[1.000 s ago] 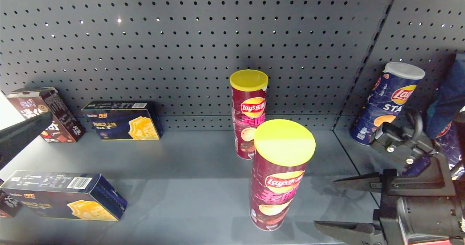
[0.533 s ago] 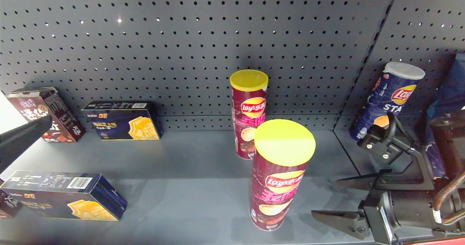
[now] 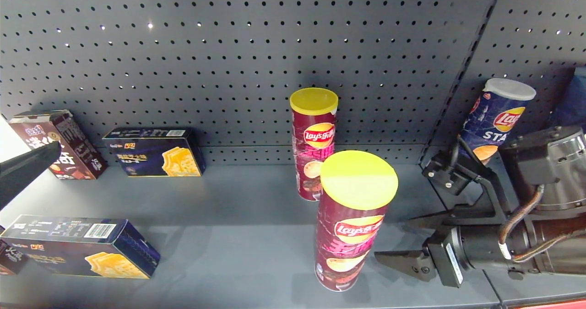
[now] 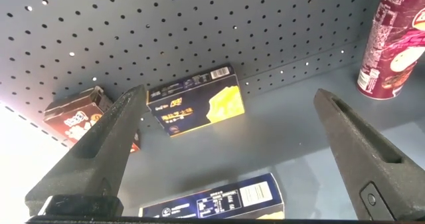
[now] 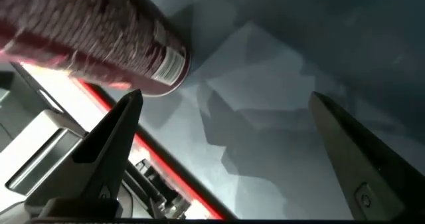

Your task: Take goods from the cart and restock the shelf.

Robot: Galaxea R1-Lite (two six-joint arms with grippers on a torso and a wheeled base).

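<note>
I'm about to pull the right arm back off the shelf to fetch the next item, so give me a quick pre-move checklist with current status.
1. Right gripper open and empty: ok.
2. Front chip can upright on the shelf: ok.
3. Right gripper beside the front chip can, not around it: ok, though the gap looks narrow.
4. Blue can untouched by the right arm in front of it: cannot tell; they overlap in the head view.
5. Rear chip can upright: ok.
6. Left gripper open and empty: ok.
</note>
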